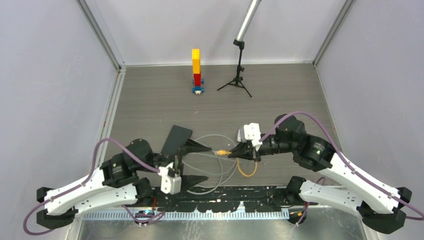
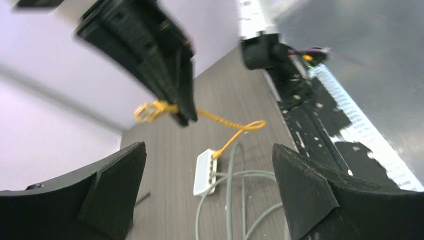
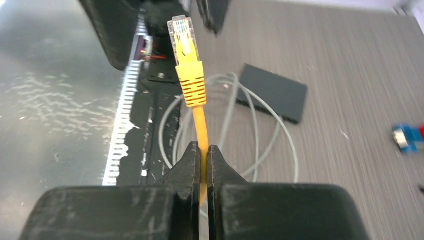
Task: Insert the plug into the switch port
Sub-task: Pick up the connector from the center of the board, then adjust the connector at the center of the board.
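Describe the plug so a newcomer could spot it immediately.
Above the grey table's near half, the right gripper pinches a yellow cable. The plug is the clear connector at that cable's free end, past a ribbed yellow boot; the neighbouring looped cables are grey.

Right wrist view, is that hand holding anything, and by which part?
The right hand is shut on the yellow Ethernet cable, pinching the cord behind its ribbed boot. The clear plug sticks out free. The left hand holds nothing.
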Controlling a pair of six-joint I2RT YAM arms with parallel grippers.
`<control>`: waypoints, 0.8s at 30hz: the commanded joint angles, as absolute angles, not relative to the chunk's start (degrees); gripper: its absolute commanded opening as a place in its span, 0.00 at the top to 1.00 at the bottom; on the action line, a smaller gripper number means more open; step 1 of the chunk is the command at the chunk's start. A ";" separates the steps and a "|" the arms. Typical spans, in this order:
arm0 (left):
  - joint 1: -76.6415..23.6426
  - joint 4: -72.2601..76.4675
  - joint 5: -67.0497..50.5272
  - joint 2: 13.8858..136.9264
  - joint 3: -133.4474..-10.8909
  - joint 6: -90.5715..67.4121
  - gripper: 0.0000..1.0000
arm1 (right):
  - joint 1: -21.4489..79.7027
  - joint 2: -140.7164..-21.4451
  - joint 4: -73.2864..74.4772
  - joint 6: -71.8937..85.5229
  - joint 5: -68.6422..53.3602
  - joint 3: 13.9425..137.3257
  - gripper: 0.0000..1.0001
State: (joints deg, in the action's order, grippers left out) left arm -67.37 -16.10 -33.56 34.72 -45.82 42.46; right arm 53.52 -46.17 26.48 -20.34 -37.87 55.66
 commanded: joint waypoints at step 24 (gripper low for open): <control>-29.99 -37.51 15.70 50.22 -52.67 -38.20 0.05 | 54.43 -57.66 49.96 -6.27 15.90 71.31 1.00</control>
State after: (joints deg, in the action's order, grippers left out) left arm -43.53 -33.15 25.19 50.87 -55.37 -25.71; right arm 53.91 -57.91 49.12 -6.20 9.74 68.90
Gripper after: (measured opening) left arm 0.954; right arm 0.056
